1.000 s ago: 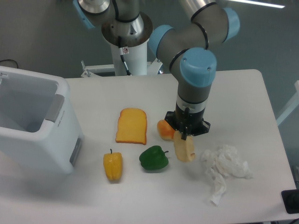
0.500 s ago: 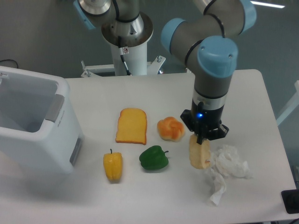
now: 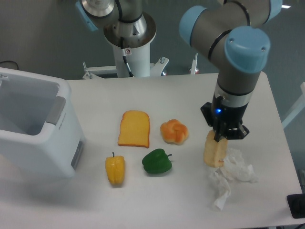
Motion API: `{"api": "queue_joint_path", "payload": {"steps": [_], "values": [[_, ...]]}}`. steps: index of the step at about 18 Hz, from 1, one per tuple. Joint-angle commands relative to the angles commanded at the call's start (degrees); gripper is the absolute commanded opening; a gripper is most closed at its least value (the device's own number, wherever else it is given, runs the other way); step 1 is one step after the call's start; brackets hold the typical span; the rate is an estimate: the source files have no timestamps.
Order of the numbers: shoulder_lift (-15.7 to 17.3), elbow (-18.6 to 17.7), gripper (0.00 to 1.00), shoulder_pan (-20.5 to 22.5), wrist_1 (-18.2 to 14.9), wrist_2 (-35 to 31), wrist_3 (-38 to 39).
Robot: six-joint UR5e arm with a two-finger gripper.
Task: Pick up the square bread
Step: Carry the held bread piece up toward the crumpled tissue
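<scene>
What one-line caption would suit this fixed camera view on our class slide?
Gripper holds the square bread above crumpled tissue, right of the bun.

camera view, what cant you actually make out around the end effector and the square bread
- End effector fingertips: hidden by the wrist housing and the square bread, so finger contact is unclear.
- Whether the bread's lower edge clears the crumpled tissue: the single camera view gives no depth.
- Dark object at the lower right corner: cut off by the frame edge.
</scene>
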State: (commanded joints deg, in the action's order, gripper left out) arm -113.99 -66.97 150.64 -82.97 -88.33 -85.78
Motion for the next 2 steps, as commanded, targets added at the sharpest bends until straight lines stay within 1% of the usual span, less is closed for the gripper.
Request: {"api": "queue_joint_path", "payload": {"steps": [2], "values": [[0.4,-0.3,0.0,0.0,0.1,-0.2,-0.4]]}}
